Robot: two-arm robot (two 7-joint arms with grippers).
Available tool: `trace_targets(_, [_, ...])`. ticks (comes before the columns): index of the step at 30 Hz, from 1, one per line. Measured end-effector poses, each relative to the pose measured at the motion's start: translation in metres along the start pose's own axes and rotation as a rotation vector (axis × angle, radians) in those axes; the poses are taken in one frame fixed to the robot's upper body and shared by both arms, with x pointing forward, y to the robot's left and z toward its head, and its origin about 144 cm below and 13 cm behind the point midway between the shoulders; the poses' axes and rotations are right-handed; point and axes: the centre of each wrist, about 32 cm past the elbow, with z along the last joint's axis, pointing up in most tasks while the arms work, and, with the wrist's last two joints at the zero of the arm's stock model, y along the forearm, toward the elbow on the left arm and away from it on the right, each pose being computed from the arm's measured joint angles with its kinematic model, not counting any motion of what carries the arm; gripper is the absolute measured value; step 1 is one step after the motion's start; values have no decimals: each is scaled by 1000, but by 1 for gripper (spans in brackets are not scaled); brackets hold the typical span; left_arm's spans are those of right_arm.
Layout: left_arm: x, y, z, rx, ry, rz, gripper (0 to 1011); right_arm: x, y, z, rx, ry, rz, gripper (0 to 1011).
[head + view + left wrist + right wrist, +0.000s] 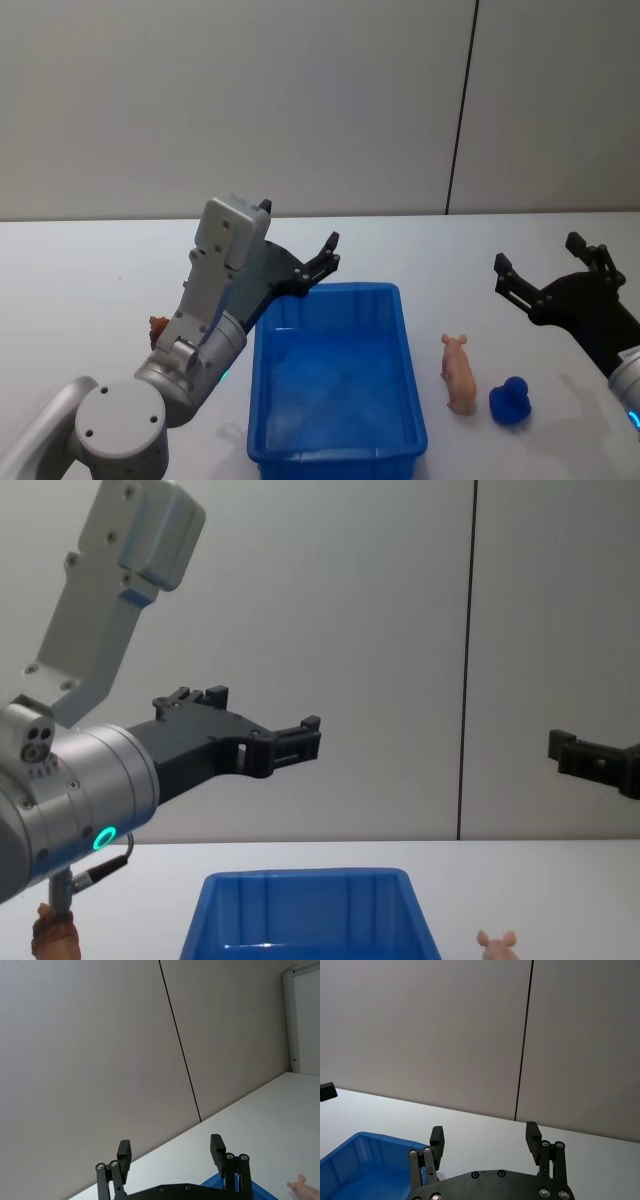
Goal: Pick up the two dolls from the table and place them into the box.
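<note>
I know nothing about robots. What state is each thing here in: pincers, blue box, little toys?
box: upright, open-topped, empty.
pink doll: lying on the table, right of the box.
brown doll: on the table left of the box, partly hidden by the left arm.
blue toy: on the table beside the pink doll.
left pincer: open, empty, raised by the box's far left corner.
right pincer: open, empty, raised right of the box.

Left claw point(170, 1146) and right claw point(485, 1132) aloft, jaws apart, apparently empty.

Box point(335, 447): glossy plast.; table point(80, 270): matt, smooth.
</note>
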Motion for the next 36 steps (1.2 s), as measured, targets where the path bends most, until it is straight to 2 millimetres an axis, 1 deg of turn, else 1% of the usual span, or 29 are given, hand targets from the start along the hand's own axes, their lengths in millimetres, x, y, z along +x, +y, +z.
trace_targets(36, [0,0,0,0,0,0,1001,0,0,0,1,0,0,1001])
